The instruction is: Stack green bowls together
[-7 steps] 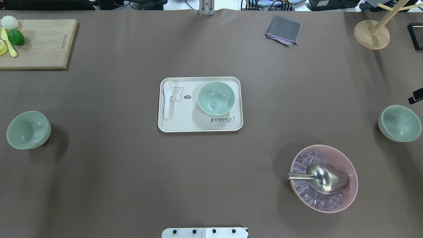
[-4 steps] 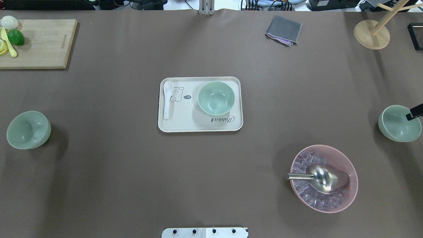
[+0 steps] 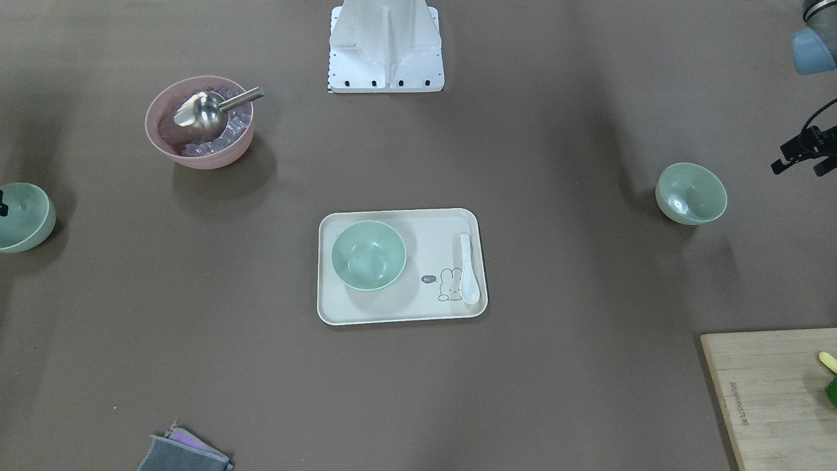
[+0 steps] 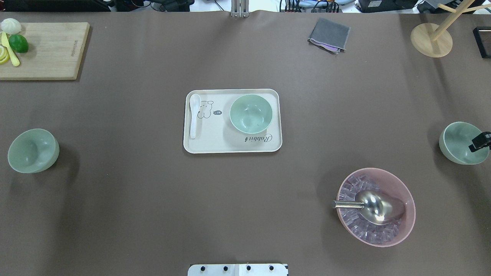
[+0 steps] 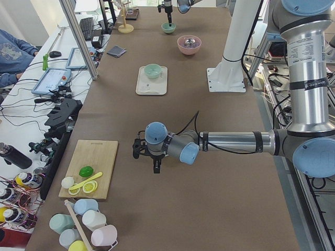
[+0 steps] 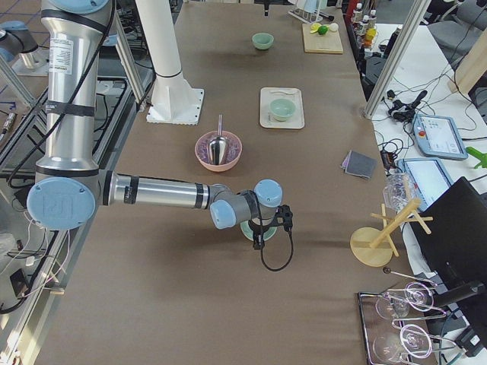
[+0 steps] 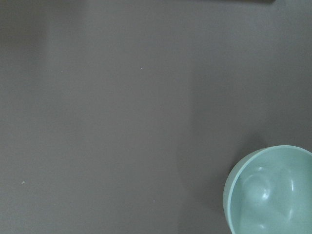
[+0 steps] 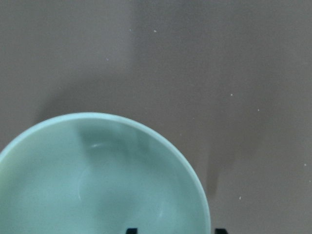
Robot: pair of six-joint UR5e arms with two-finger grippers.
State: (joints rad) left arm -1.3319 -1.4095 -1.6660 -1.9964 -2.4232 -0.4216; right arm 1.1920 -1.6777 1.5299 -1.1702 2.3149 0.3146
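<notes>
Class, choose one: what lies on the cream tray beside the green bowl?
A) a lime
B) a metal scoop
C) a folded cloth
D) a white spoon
D: the white spoon lies on the tray, at the opposite end from the green bowl.

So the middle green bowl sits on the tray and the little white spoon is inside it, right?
Not quite. The green bowl does sit on the tray, but the white spoon isn't inside it. It lies flat on the tray at the other end, apart from the bowl. The overhead view shows this.
</notes>
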